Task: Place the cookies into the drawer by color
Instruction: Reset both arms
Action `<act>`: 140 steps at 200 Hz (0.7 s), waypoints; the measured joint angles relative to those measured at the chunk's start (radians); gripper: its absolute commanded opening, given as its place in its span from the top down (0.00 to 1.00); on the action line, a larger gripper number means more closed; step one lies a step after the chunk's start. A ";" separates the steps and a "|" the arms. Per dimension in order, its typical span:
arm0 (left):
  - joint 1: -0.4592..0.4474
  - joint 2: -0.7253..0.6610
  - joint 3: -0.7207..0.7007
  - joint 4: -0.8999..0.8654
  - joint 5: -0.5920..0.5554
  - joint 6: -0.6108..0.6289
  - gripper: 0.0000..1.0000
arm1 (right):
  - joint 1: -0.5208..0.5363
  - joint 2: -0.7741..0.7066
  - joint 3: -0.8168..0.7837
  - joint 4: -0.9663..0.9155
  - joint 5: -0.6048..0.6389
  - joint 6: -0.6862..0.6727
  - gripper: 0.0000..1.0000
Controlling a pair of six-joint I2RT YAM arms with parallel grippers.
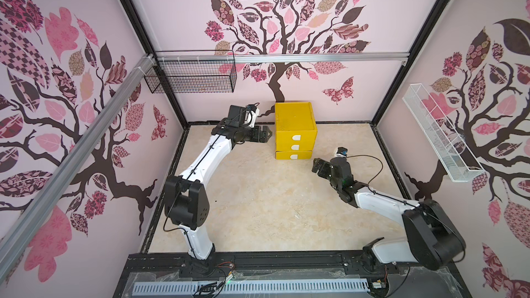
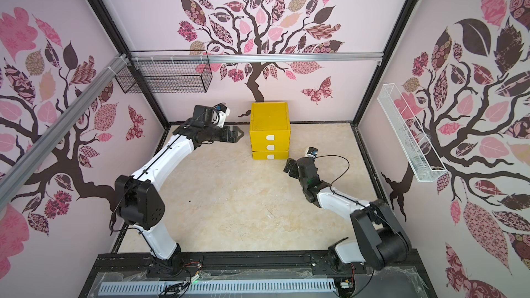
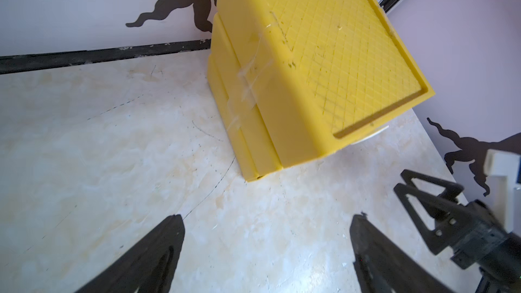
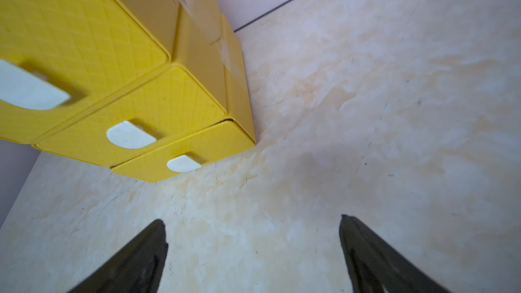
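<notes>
Here, the drawer (image 1: 295,121) stands at the back of the desk (image 1: 258,202). The left gripper (image 3: 267,217) hangs beside it, the right gripper (image 4: 253,219) before it; both are released and empty.

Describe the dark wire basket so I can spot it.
A silver rail crosses the tree painted on the back wall. The black wire basket hangs from its end, on the left arm's side. The only other basket, on the side wall, is white.
</notes>
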 measured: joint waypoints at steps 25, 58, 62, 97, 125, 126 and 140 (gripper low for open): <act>0.036 -0.132 -0.136 0.038 -0.020 0.042 0.03 | 0.000 -0.118 -0.022 -0.016 0.048 -0.151 0.01; 0.072 -0.278 -0.351 0.117 -0.051 0.107 0.03 | -0.003 -0.190 -0.090 0.062 0.076 -0.361 0.01; 0.075 -0.293 -0.383 0.130 -0.056 0.115 0.03 | -0.006 -0.192 -0.104 0.085 0.079 -0.385 0.01; 0.109 -0.371 -0.651 0.289 -0.102 0.158 0.03 | -0.086 -0.185 -0.178 0.174 0.101 -0.467 0.01; 0.130 -0.393 -0.848 0.454 -0.129 0.203 0.03 | -0.137 -0.157 -0.203 0.258 0.143 -0.487 0.01; 0.130 -0.394 -0.852 0.459 -0.129 0.205 0.03 | -0.139 -0.154 -0.204 0.265 0.145 -0.490 0.01; 0.130 -0.399 -0.927 0.545 -0.139 0.222 0.03 | -0.154 -0.132 -0.221 0.324 0.157 -0.503 0.01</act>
